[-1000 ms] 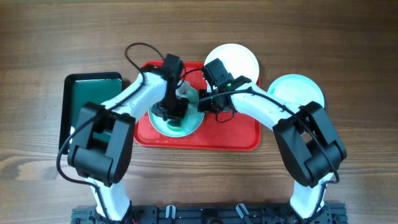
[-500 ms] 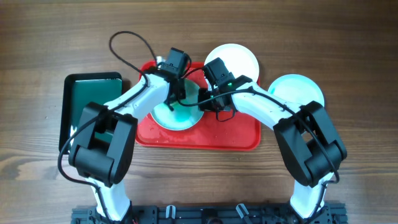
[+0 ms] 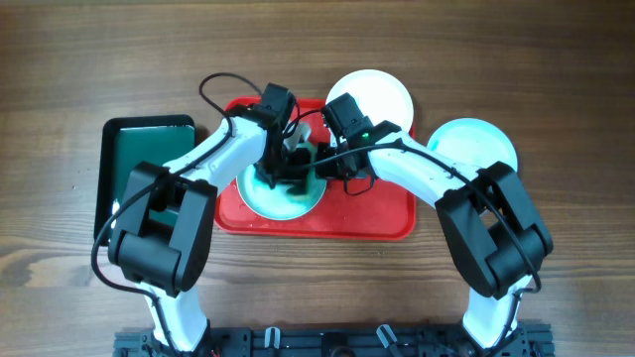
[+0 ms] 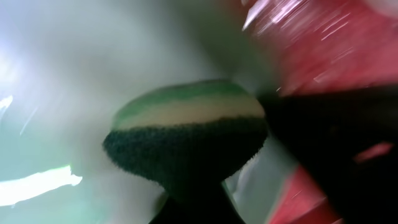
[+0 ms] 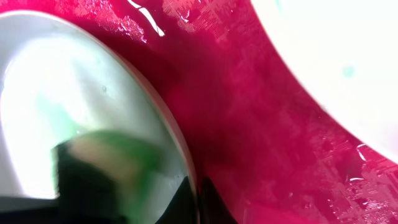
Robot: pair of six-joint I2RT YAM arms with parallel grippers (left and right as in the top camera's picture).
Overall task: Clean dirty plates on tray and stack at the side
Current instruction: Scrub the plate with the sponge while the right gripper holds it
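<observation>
A white plate [image 3: 260, 198] smeared pale green lies on the red tray [image 3: 377, 213]. My left gripper [image 3: 283, 164] is shut on a sponge [image 4: 186, 134] with green, cream and dark layers and presses it on this plate [image 4: 56, 93]. My right gripper [image 3: 322, 164] is shut on the plate's right rim, its fingertips [image 5: 196, 193] on either side of the rim in the right wrist view; the plate [image 5: 74, 99] shows there on the tray [image 5: 249, 124]. A second white plate [image 3: 369, 94] lies at the tray's far edge. A third plate [image 3: 474, 144] lies on the table to the right.
A dark green black-rimmed tray [image 3: 134, 164] lies left of the red tray on the wooden table [image 3: 556, 79]. The left arm's cable [image 3: 213, 84] loops over the tray's far left corner. The second plate [image 5: 336, 56] is close to my right gripper.
My left gripper with the sponge swept to the plate's far edge and has come back toward its middle. The right gripper has stayed on the rim.
</observation>
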